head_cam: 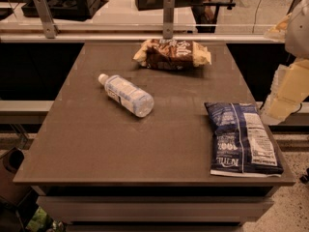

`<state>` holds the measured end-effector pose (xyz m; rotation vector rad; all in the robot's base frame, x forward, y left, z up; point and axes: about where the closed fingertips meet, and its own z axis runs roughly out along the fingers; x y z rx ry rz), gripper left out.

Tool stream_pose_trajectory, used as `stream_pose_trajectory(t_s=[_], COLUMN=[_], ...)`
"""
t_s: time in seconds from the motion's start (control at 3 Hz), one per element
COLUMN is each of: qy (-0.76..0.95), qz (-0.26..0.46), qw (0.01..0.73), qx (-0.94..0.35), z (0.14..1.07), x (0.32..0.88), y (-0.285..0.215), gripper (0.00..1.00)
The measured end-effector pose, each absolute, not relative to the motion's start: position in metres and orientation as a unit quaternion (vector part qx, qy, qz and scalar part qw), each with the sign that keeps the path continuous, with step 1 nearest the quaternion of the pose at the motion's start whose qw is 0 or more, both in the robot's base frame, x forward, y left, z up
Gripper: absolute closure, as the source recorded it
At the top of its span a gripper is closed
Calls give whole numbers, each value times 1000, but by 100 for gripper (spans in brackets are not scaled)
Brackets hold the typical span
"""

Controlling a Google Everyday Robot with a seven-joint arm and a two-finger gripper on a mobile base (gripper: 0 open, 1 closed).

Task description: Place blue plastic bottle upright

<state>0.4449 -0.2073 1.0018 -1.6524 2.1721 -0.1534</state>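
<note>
Brown rectangular table (145,153), centre, with a paler lower tier (154,208) beneath its near edge. Along the far edge run a pale rail (96,36) and two grey metal posts, left (44,16) and middle (168,16). Beyond them is a light desk surface (120,14) carrying dark equipment (63,4). A pale ledge (24,108) passes behind the table at mid-height. Speckled floor (294,207), near right; dark bin (12,164), near left. Lighting is dim and warm-toned. The gripper (276,111) hangs at the right edge, beside the table.
</note>
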Motion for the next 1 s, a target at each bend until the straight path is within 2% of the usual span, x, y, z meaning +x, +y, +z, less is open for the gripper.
stream_pose_trajectory(t_s=[0.33,1.0], qy=[785,817], qz=[-32,22], qw=[219,244], qx=[-578,-522], z=[1009,1015], x=[462,506], y=[-191,-126], gripper=[0,0])
